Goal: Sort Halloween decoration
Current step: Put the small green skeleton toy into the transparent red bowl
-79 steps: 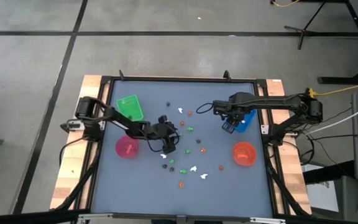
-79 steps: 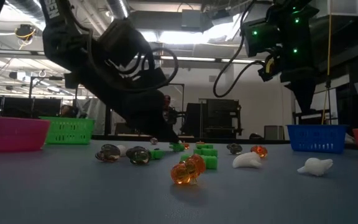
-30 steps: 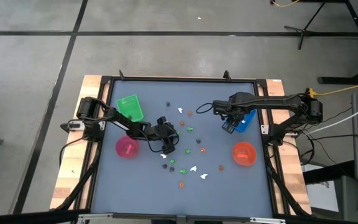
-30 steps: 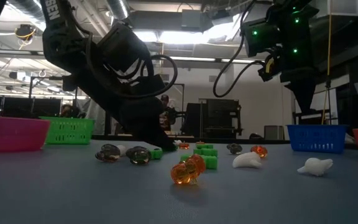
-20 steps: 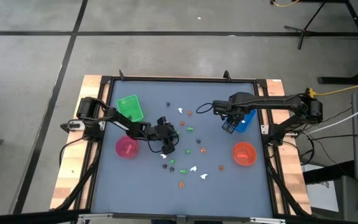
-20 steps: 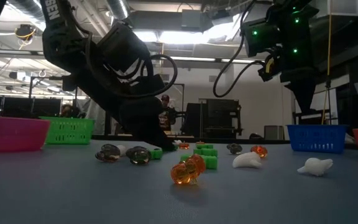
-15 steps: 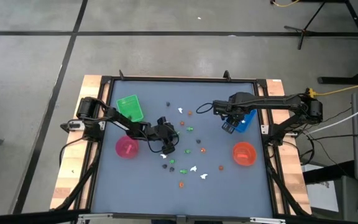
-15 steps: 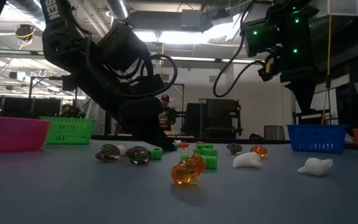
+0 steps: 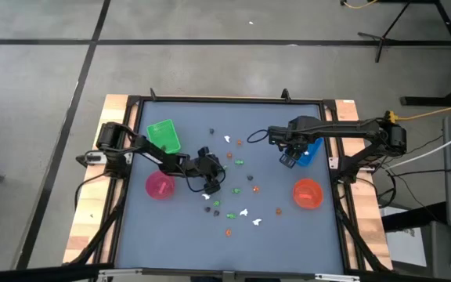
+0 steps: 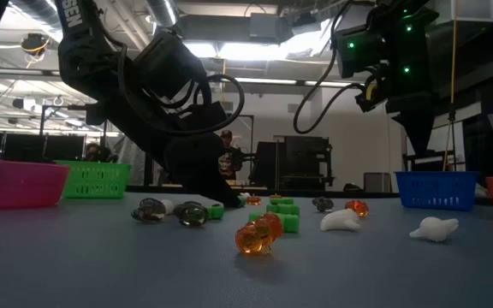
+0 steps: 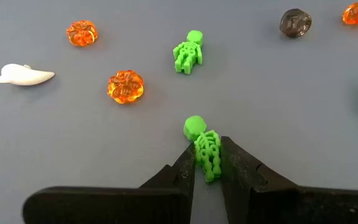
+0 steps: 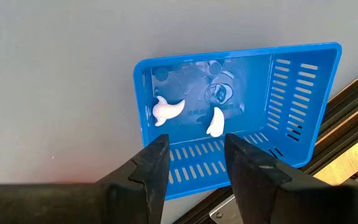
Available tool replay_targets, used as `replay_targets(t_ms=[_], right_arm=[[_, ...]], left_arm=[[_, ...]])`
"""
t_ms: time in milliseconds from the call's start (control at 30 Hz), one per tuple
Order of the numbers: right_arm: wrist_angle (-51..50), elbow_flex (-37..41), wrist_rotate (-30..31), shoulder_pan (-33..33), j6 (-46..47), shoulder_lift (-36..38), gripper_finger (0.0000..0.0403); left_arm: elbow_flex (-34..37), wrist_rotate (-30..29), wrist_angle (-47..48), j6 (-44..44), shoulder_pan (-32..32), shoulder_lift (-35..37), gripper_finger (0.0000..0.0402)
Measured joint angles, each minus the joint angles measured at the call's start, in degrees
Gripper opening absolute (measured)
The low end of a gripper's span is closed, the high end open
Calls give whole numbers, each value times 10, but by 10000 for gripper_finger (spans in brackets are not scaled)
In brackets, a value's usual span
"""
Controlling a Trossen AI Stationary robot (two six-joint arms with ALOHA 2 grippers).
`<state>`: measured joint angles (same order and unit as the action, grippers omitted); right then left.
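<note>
Tiny Halloween figures, white, orange, green and dark, lie scattered over the middle of the grey table (image 9: 241, 210). My left gripper (image 11: 207, 152) is low at the table's middle (image 9: 213, 185) and is shut on a green skeleton (image 11: 205, 149). Close by lie another green skeleton (image 11: 188, 53), two orange pumpkins (image 11: 125, 86), a white ghost (image 11: 22, 74) and a dark figure (image 11: 295, 22). My right gripper (image 12: 196, 149) hangs open above the blue tray (image 12: 291, 81), which holds two white ghosts (image 12: 166, 109). Nothing is between its fingers. My left gripper pinches the green skeleton's body and legs (image 11: 209, 163) between its two fingers. The fingers slant down and lie along the figure. Its head (image 11: 193, 127) sticks out past the fingertips. The skeleton lies flat on the table.
A green tray (image 9: 164, 135) and a pink bowl (image 9: 160, 186) stand at the left, the blue tray (image 9: 312, 150) and an orange bowl (image 9: 307, 193) at the right. In the low view an orange pumpkin (image 10: 258, 235) and white ghosts (image 10: 341, 221) lie nearest the front edge.
Before the last second my left gripper shifted a little toward the table's left edge. Since then it has shut on the green skeleton.
</note>
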<state>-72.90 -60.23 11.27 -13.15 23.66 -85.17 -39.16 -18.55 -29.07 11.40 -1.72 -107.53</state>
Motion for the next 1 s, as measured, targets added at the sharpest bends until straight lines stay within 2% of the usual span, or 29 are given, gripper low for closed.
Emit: replay_targets(t_ms=[300,500,767,1000], right_arm=[[0,0,0,0,0,0,154],[0,0,-1,0,0,0,154],[9,0,-1,0,0,0,154],[11,0,0,0,0,0,154]], left_arm=[[1,-3,7,-1,-2,53,37],[1,-2,62,-30,-15,136,37],[0,8,260,-25,-52,301,37],[0,113,494,73,-93,421,37]])
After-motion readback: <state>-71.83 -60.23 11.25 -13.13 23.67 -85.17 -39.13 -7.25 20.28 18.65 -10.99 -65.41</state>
